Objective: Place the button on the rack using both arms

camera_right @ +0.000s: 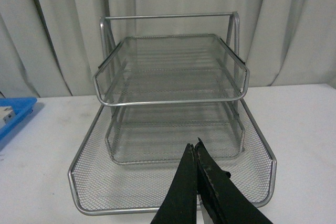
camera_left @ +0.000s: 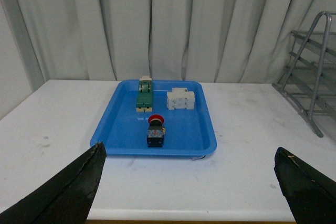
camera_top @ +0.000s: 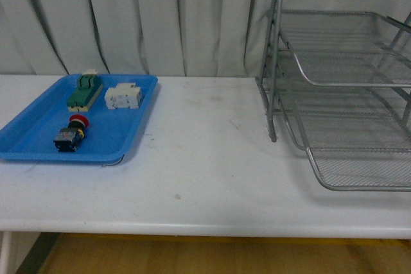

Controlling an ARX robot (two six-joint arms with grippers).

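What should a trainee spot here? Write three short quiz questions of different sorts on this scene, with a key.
1. True or false: the button already lies on the rack.
2. How many things lie in the blue tray? A: two. B: three. C: four.
3. Fill in: the left pincer is open, while the right pincer is ____.

Key: 1. False; the button lies in the blue tray. 2. B. 3. Shut.
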